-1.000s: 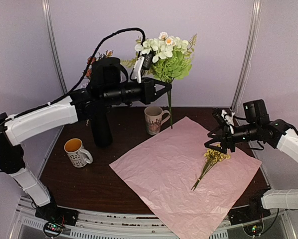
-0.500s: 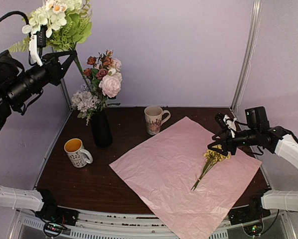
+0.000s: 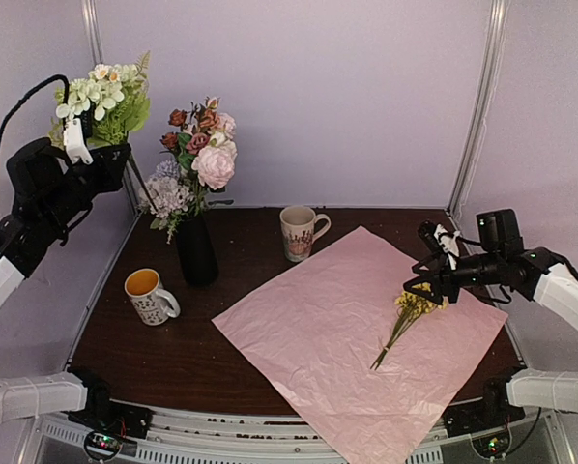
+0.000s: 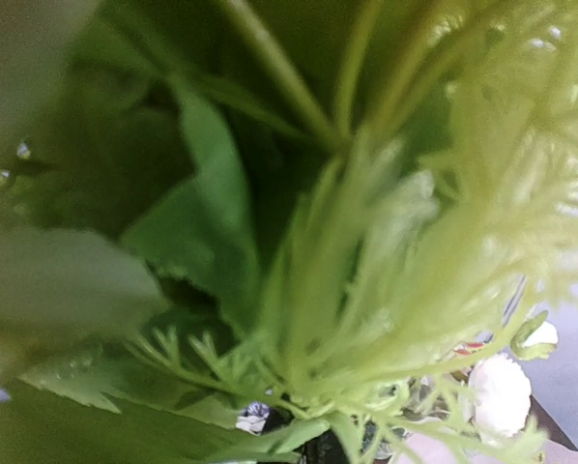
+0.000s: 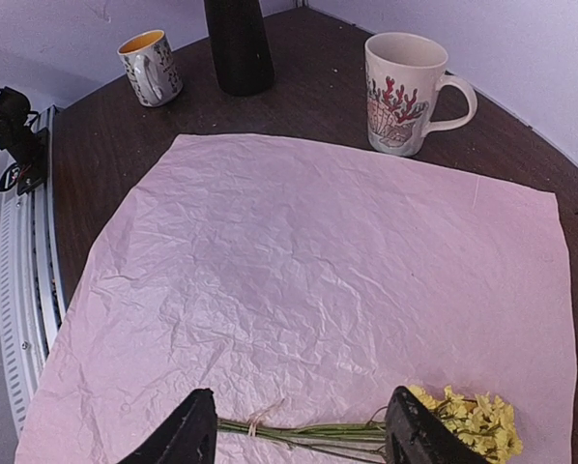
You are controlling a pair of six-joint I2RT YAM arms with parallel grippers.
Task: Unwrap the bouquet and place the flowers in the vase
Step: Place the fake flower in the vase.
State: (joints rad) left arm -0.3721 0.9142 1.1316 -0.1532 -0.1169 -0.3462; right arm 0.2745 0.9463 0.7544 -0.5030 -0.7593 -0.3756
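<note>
The vase (image 3: 196, 253) stands at the back left of the tabletop (image 3: 173, 353). Its mouth is crowded by pink, red and lavender blooms (image 3: 200, 155) that fan out above it, leaving little way straight down. The orange-lined mug (image 3: 150, 296) sits just in front and to the left of it, and the cream mug (image 3: 300, 232) is well off to its right, with bare wood between. The left claw (image 3: 107, 159), clamped on a white-and-green sprig (image 3: 103, 95), hangs high near the left wall, above and left of the blooms. The spread paper (image 3: 347, 329) lies flat, no barrier. The right claw (image 3: 422, 286) hovers well above the yellow sprig (image 3: 406, 314), jaws wide, with open air around it
</note>
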